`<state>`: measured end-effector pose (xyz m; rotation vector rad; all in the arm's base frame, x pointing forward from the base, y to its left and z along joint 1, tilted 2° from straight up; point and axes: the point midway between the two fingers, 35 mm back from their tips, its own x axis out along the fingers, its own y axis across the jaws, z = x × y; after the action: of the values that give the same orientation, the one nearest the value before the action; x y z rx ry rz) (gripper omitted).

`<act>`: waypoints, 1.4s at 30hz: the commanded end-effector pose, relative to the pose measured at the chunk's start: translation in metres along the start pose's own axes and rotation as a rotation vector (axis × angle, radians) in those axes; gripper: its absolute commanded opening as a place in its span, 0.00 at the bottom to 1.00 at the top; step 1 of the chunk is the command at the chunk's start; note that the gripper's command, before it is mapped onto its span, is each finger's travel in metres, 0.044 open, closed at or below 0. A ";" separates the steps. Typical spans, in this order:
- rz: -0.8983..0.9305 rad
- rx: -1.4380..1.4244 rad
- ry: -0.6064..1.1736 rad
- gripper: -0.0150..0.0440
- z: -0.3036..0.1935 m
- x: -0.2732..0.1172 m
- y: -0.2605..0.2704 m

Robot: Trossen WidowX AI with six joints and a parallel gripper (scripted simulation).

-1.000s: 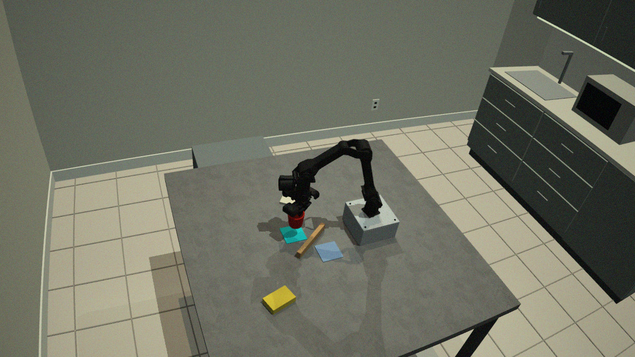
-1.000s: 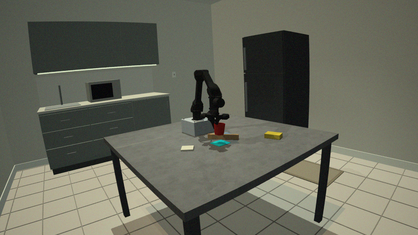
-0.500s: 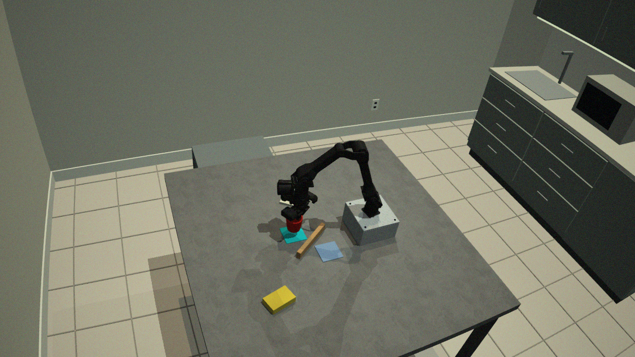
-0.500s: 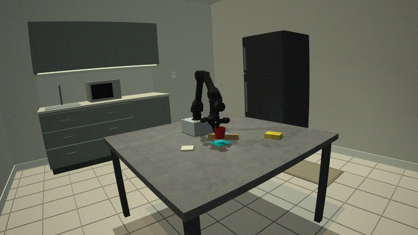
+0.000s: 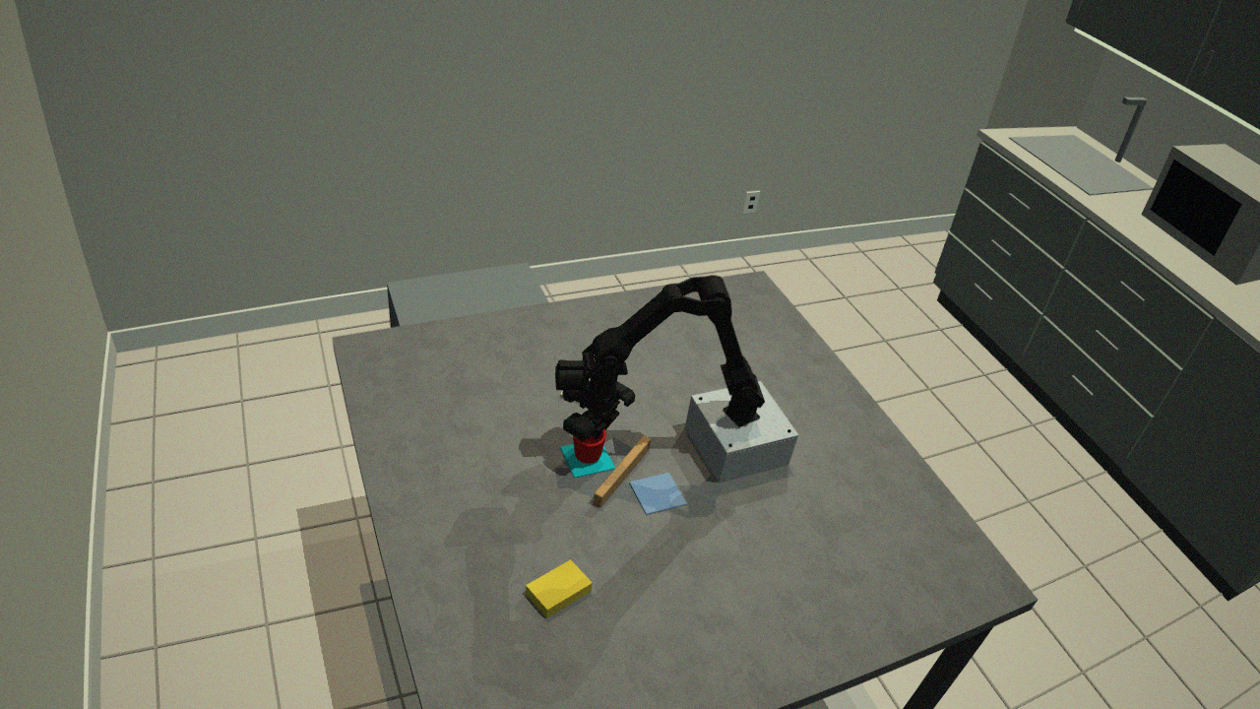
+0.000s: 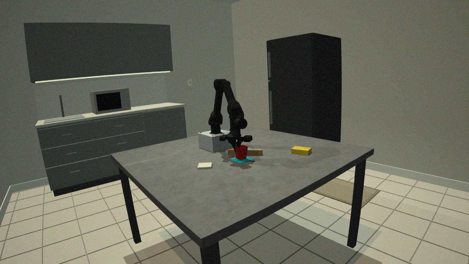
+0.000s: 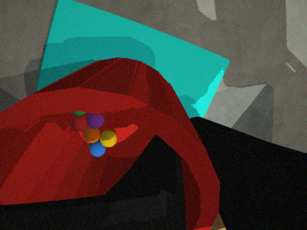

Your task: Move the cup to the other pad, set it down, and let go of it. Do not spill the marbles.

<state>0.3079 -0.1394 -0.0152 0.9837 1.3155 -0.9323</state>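
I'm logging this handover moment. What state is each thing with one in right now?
End effector: shut on the cup's rim.
Red cup: upright, held, over the teal pad; contact unclear.
Marbles: all inside the cup, none spilled.
Teal pad: flat, under the cup.
Blue pad: flat, nothing on it.

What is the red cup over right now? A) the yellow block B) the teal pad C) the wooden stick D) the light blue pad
B: the red cup, gripped at its rim by the gripper, is over the teal pad, which shows right behind it in the wrist view.
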 end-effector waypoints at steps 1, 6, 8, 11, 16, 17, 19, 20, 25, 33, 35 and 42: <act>-0.002 -0.001 0.007 0.25 -0.002 0.004 -0.002; -0.001 0.000 0.001 0.25 0.000 0.001 0.000; -0.001 0.000 0.001 0.25 0.000 0.001 0.000; -0.001 0.000 0.001 0.25 0.000 0.001 0.000; -0.001 0.000 0.001 0.39 0.000 0.001 0.000; -0.001 0.000 0.001 0.43 0.000 0.001 0.000; -0.001 0.000 0.001 0.47 0.000 0.001 0.000; -0.001 0.000 0.001 0.47 0.000 0.001 0.000; -0.001 0.000 0.001 0.47 0.000 -0.001 0.000; -0.001 0.000 0.002 0.47 0.000 -0.015 0.000; -0.001 0.000 0.003 0.47 0.000 -0.018 0.000; -0.001 -0.001 0.004 0.47 -0.001 -0.029 -0.002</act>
<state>0.3016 -0.1377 0.0052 0.9857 1.3350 -0.9405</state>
